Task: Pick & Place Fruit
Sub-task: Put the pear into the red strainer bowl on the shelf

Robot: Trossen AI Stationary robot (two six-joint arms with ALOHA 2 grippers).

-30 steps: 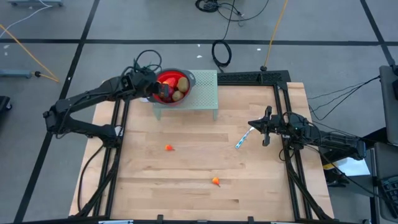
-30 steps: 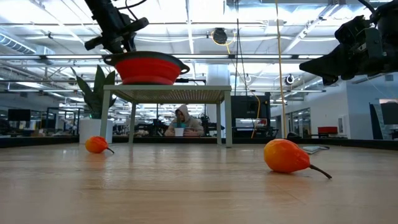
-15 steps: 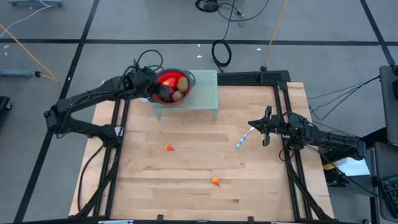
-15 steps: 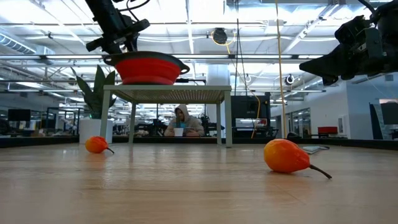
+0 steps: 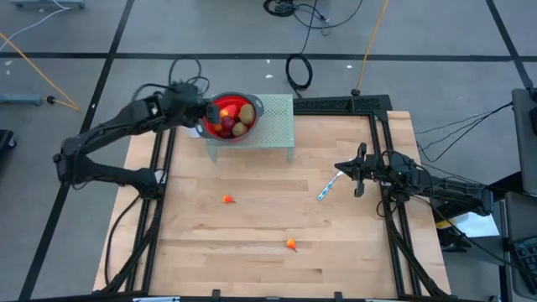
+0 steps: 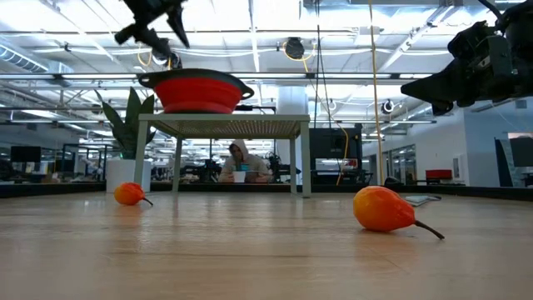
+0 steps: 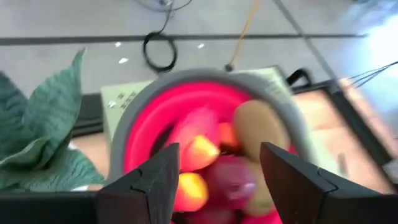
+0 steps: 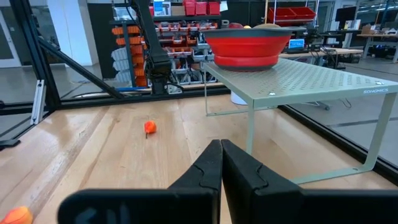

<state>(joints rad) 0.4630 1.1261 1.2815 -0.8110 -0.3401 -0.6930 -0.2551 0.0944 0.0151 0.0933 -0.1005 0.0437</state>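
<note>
Nearest us on the wooden table (image 5: 252,260) lies one small orange fruit (image 5: 290,245), a second orange fruit (image 5: 228,200) sits farther in, and both are in the open, well apart from each other. We judge these two are what is left to collect. Beside the right gripper (image 5: 359,179), whose fingers are pressed together on nothing, lies the blue-and-white stick (image 5: 327,186); if we sweep this arm towards the fruit we could knock it. Farther back, the red bowl (image 5: 252,110) stands on a pale green perforated stand (image 5: 281,126), holding brownish ovals, dark red pieces and yellow-orange ones. Our left gripper (image 7: 211,171) hangs over the bowl's edge with fingers spread wide and empty. We risk clipping the rim as we swing away, tipping the bowl off its stand
</note>
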